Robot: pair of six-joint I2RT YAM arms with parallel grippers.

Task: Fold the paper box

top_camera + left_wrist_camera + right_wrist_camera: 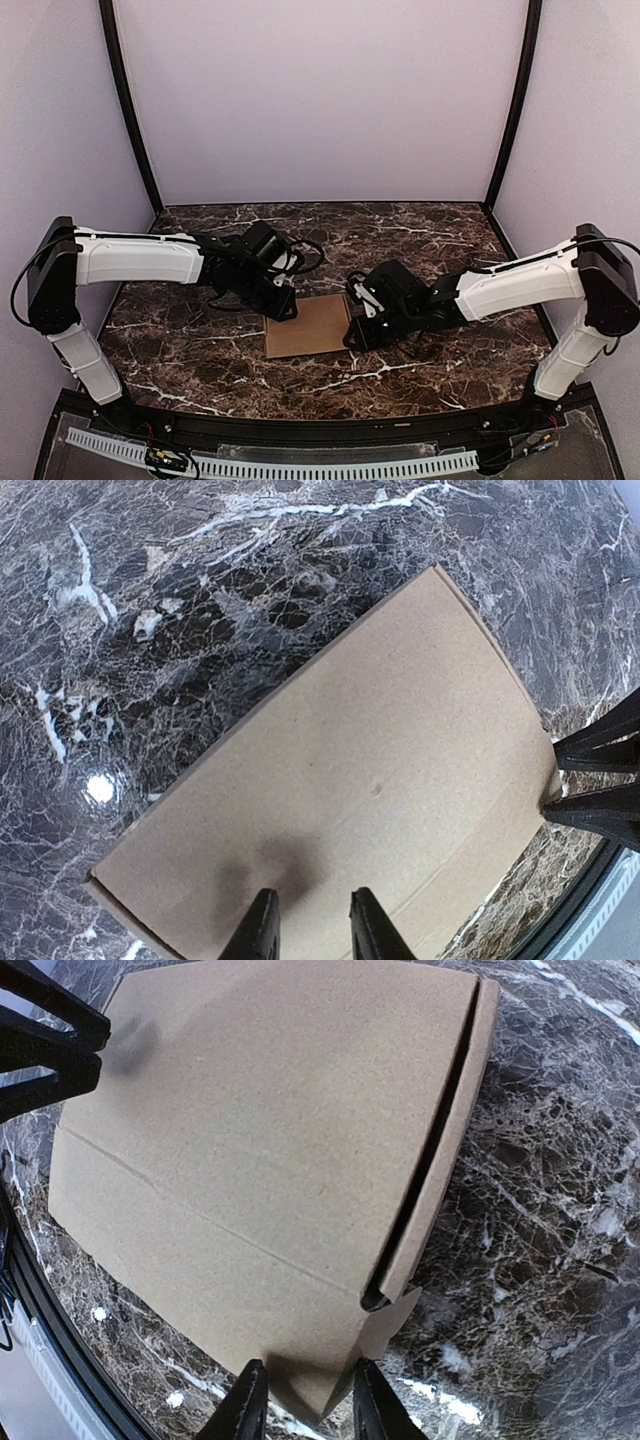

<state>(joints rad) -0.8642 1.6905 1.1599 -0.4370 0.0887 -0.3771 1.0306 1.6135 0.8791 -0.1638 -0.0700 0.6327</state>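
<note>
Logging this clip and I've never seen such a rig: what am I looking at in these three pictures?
Two robot arms, each ending in a two-finger gripper, work at a dark marble table. The wide picture looks down from above and behind them; the other two come from cameras on each wrist. One flat brown paper box lies between them, partly folded. The left gripper is open over its far left corner. The right gripper straddles a corner on the opposite side; whether it pinches is unclear.

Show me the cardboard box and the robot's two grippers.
paper box (308, 326), top view, middle of its flat upper face.
left gripper (314, 898), left wrist view, midway between its fingertips.
right gripper (308, 1368), right wrist view, midway between its fingertips.
</note>
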